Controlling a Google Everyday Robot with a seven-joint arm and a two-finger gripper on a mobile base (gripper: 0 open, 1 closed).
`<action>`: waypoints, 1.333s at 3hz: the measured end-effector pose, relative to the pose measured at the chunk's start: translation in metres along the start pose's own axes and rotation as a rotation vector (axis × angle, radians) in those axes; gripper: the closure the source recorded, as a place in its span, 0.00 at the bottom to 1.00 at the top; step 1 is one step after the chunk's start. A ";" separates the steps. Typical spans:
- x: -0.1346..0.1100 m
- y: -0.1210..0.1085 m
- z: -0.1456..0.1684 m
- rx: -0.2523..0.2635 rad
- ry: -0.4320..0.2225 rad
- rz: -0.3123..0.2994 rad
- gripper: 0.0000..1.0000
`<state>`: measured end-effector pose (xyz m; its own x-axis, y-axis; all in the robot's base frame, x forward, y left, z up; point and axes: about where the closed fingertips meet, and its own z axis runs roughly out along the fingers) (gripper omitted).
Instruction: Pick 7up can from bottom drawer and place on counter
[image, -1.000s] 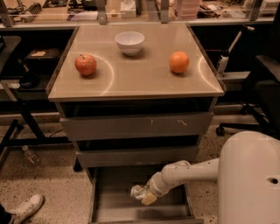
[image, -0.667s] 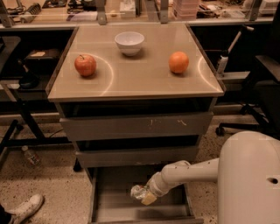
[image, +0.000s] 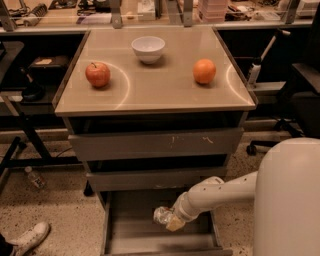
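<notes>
Your pincer sits low inside the bottom drawer, over the middle of its floor, with the arm reaching in across the drawer's right wall. The 7up can is right at the pincer's tip, toward the drawer's centre. I cannot tell whether the pincer is clamped on the can or only touching it, so check the grip before you lift.

If it is not yet pinching, square the pincer around the can's body and close gently; a thin metal can will likely dent or skid on the bare floor.

Then raise it straight up. The closed drawer front overhangs the back of the bottom drawer, so draw the can toward the drawer's open front edge first, and mind the right wall.

The table lies well above the bottom drawer. On it the apple is above the drawer's left side, the orange above its right, and the white bowl farther back. Aim for the bare patch between the fruits.
</notes>
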<state>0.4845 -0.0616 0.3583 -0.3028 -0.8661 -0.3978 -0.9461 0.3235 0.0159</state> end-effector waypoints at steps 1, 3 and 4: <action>-0.018 -0.009 -0.058 0.074 0.036 0.046 1.00; -0.043 -0.003 -0.086 0.071 0.033 0.011 1.00; -0.074 -0.003 -0.136 0.125 0.028 -0.040 1.00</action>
<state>0.4946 -0.0504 0.5128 -0.2698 -0.8890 -0.3699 -0.9365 0.3317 -0.1142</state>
